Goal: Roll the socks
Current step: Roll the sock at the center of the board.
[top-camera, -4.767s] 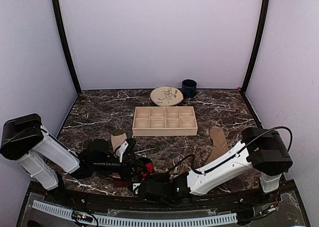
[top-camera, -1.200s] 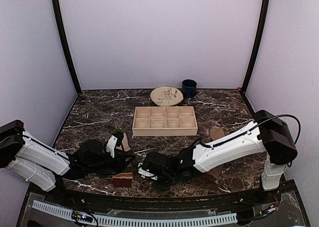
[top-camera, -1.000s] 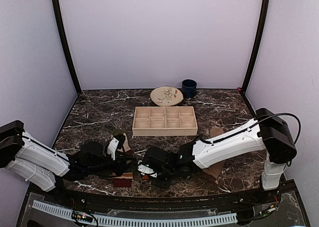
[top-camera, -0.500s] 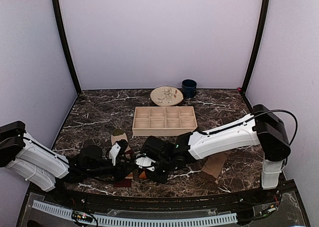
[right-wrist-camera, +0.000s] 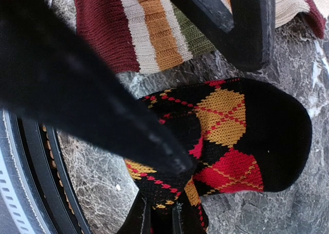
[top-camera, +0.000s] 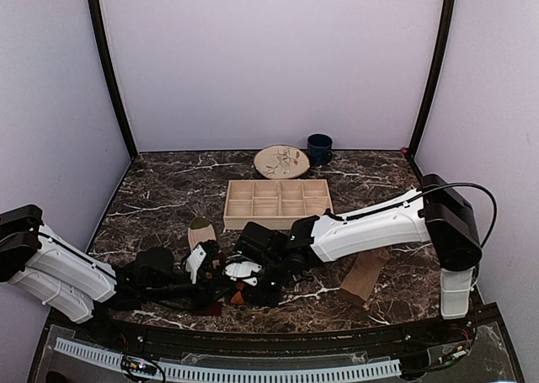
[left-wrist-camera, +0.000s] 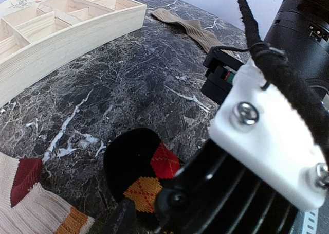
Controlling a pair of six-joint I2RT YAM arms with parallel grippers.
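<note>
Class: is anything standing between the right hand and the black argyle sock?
Nothing visible does. The right hand is shut on the argyle sock at its edge. The left fingers pass in front of the sock in the right wrist view, outside that grip.

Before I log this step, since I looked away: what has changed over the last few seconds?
The right arm swung from the near edge away toward the pale wooden compartment tray; the right gripper has its jaws shut on the black sock with red-orange argyle diamonds. Tray, beige striped sock, round patterned plate and dark blue mug stayed put.
</note>
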